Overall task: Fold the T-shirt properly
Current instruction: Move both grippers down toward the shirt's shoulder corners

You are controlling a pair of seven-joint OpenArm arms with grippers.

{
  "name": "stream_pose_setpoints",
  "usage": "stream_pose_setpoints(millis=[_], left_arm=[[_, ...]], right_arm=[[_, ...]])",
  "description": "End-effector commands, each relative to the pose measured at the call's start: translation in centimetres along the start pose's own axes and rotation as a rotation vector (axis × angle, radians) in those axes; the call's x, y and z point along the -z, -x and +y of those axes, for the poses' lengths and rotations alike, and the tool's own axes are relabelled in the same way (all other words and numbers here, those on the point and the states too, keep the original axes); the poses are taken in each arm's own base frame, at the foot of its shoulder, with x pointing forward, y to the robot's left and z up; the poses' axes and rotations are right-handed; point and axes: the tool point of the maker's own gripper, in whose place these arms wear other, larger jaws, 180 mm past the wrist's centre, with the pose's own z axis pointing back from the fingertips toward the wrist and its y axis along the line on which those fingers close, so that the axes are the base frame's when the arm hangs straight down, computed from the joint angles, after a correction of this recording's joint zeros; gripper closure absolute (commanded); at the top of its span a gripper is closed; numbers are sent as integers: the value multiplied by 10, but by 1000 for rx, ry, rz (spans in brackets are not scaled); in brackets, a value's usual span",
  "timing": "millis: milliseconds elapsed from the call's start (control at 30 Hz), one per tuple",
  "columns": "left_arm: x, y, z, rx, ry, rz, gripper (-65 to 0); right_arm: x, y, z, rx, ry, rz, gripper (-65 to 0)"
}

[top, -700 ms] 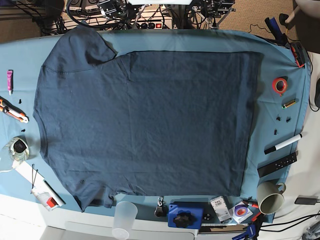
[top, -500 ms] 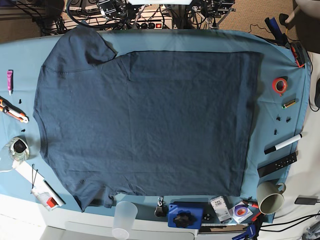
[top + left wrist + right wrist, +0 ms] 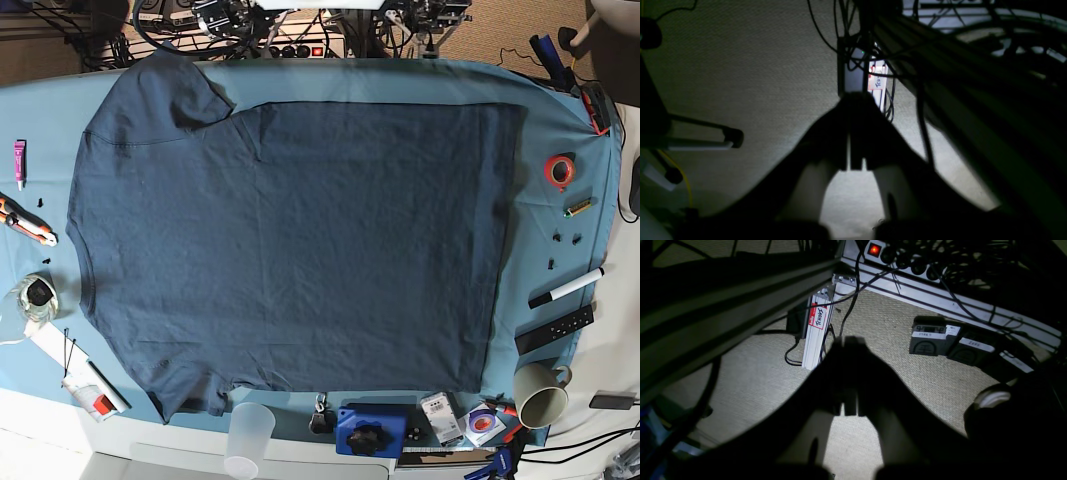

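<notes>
The dark navy T-shirt (image 3: 290, 245) lies spread flat on the teal table cloth (image 3: 400, 80), collar side at the left, hem at the right, sleeves at top left and bottom left. Both grippers show at the top edge of the base view. In the left wrist view the left gripper (image 3: 853, 133) hangs over the carpet floor beside the table, its dark fingers closed together with nothing between them. In the right wrist view the right gripper (image 3: 848, 373) is likewise closed and empty above the floor. The shirt does not show in either wrist view.
Small items ring the shirt: red tape roll (image 3: 559, 170), marker (image 3: 567, 287), black remote (image 3: 554, 329), mug, plastic cup (image 3: 248, 437), blue box (image 3: 370, 430), glass jar (image 3: 35, 298), cutter (image 3: 25, 222). Cables and a power strip (image 3: 907, 260) lie behind the table.
</notes>
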Motion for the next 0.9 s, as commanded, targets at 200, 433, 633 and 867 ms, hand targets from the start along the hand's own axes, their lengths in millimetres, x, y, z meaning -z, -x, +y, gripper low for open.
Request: stream_pose_setpoints(millis=[200,433,633,867], left_arm=[[-9,20,48,21,-73,-4,0],[-26,30,74,47,-128,-59,0],[-49,39,91,15,-202,-40,0],[-85,48,85,-64,-184,-62,0]], right_arm=[[-4,12,-12,-1,16,25,0],[-10,30,-13,-13,21,40,0],[-30,50,-17,-63,32,49,0],[-75,76,-39,-154,120,81,0]])
